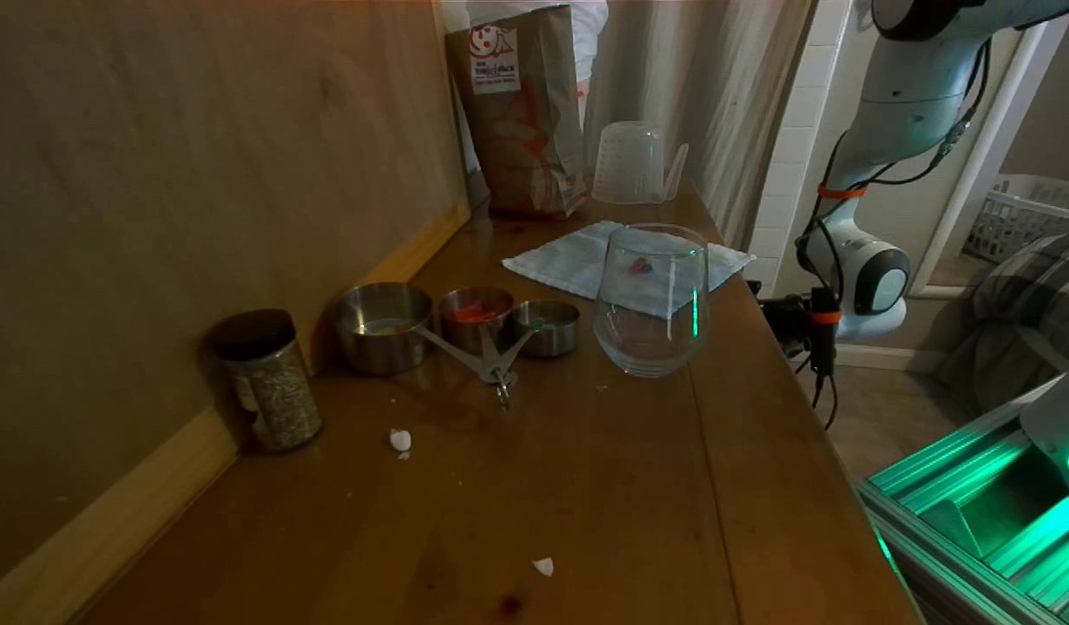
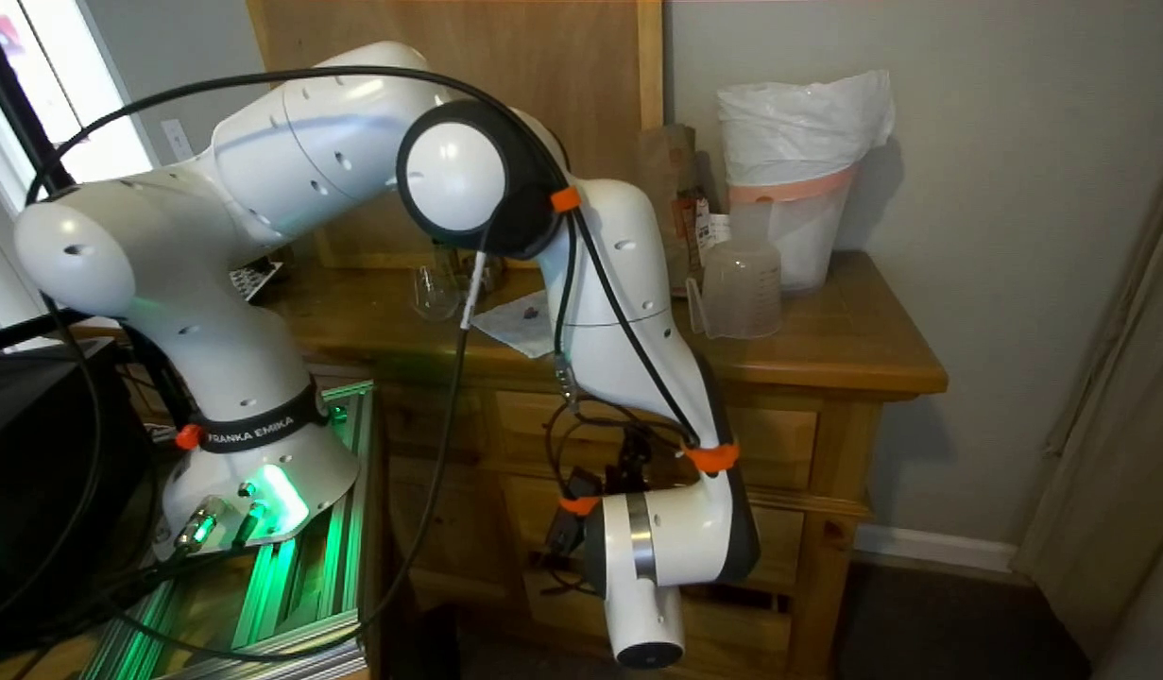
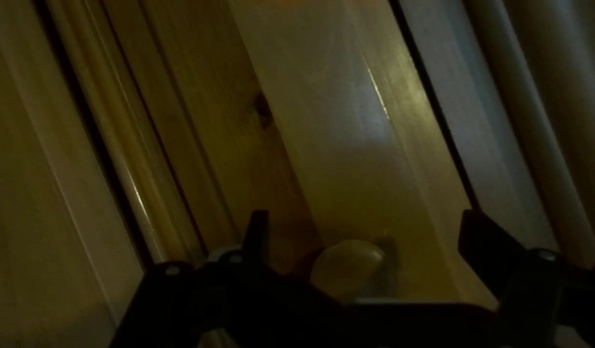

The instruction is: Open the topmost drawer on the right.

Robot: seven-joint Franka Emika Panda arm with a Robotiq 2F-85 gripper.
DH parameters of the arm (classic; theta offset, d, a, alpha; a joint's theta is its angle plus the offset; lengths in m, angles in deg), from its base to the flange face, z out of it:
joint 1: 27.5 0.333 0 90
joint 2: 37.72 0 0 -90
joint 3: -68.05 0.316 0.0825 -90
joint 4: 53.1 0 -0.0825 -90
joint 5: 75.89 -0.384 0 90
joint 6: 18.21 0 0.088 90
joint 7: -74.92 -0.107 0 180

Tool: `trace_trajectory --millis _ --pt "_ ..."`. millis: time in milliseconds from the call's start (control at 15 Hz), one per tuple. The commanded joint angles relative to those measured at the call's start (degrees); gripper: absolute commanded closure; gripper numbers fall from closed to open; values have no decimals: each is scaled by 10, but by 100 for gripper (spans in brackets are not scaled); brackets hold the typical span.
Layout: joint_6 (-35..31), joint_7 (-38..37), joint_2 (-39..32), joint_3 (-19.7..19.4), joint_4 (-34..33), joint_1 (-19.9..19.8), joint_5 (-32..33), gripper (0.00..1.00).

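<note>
The topmost right drawer (image 2: 781,446) is in the wooden cabinet, partly hidden behind my arm in an exterior view. It looks shut. Its pale front (image 3: 336,121) runs diagonally through the dim wrist view. A round wooden knob (image 3: 348,268) stands out from the front at the lower middle. My gripper (image 3: 366,224) is open, with one dark finger on each side of the knob and a gap to both. In an exterior view the gripper (image 1: 784,323) shows as a dark shape beside the counter edge, its fingers hidden.
On the cabinet top are a stemless glass (image 1: 651,304), a cloth (image 1: 569,260), metal measuring cups (image 1: 382,330), a jar (image 1: 269,382), a paper bag (image 1: 525,121) and a plastic measuring jug (image 2: 742,288). Lower drawers (image 2: 732,628) lie below. Cables hang along my arm.
</note>
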Motion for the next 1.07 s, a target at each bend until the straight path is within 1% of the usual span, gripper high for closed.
trace_trajectory --millis 0,67,133,200,267,333,400,533,600,733,800,867,1000 --pt "15 -22 -22 1 -33 11 -21 1" --pt "15 -24 -24 2 -37 12 -21 4" --pt "15 -27 -25 3 -40 13 -22 11" --pt "14 -29 -26 3 -43 14 -22 20" --pt "14 -30 -27 3 -46 15 -23 35" --pt "14 -30 -27 4 -48 16 -24 41" --pt "14 -31 -28 4 -50 16 -26 50" --pt "14 -32 -29 4 -52 17 -29 60" --pt "14 -32 -29 3 -52 17 -29 62" --pt "17 -32 -31 2 -51 17 -29 73" --pt "22 -32 -32 1 -50 17 -28 73" --pt "25 -32 -33 0 -50 17 -29 78" --pt "26 -32 -33 -1 -50 17 -29 78"
